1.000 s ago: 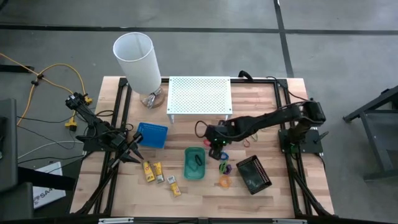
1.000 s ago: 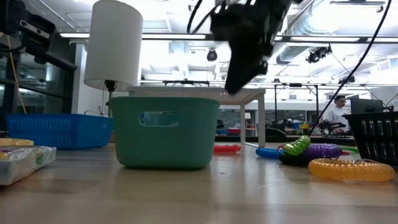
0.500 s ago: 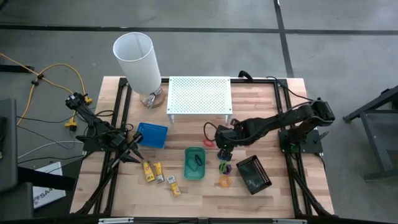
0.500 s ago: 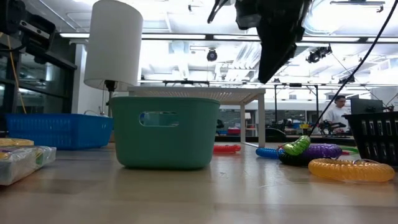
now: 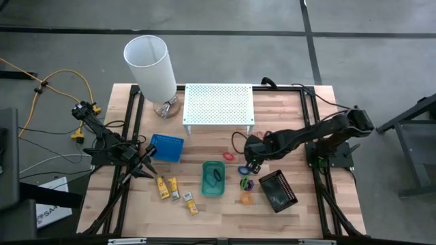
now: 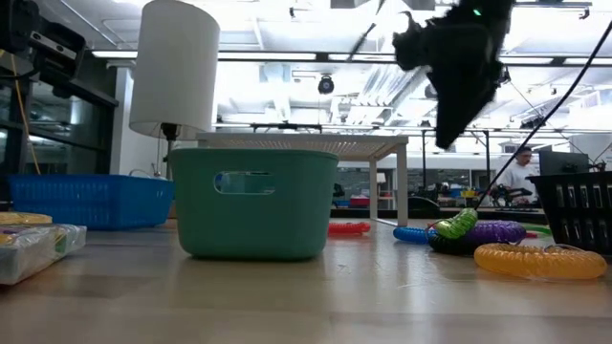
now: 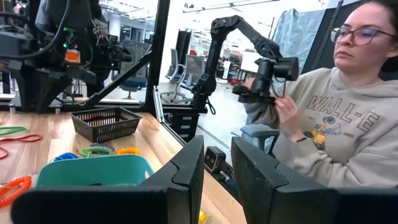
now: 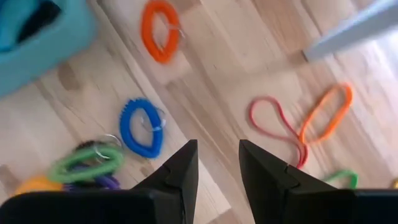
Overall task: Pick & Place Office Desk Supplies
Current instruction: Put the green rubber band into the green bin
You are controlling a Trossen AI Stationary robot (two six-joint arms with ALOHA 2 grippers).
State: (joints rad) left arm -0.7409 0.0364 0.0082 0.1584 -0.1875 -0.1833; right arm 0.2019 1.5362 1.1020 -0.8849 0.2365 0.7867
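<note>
My right gripper [image 5: 250,162] [image 8: 214,165] hangs open above the table, pointing steeply down, with nothing between its fingers. Below it lie a blue coiled ring [image 8: 142,127] [image 5: 243,169], an orange-red coiled ring [image 8: 160,30], a green ring [image 8: 84,162] on a purple one [image 6: 492,231], a thin red band [image 8: 273,121] and a thin orange band [image 8: 326,112]. The green tray [image 5: 213,178] holds a dark clip [image 5: 216,175]. Yellow-and-white blocks [image 5: 168,188] lie left of it. My left gripper [image 5: 146,167] [image 7: 216,180] waits open at the left edge.
A blue tray [image 5: 167,148] sits at the left and a black tray [image 5: 277,190] at the right front. The white perforated shelf [image 5: 219,104] and the white lamp [image 5: 150,67] stand at the back. A yellow-orange coiled ring [image 6: 535,260] lies near the front. A person [image 7: 348,124] sits beyond the table.
My right gripper has moved toward the table's right edge, from beside the green tray to above the rings, and has rolled about its own axis as it went. Its fingers keep the same gap. Nothing on the table has moved.
</note>
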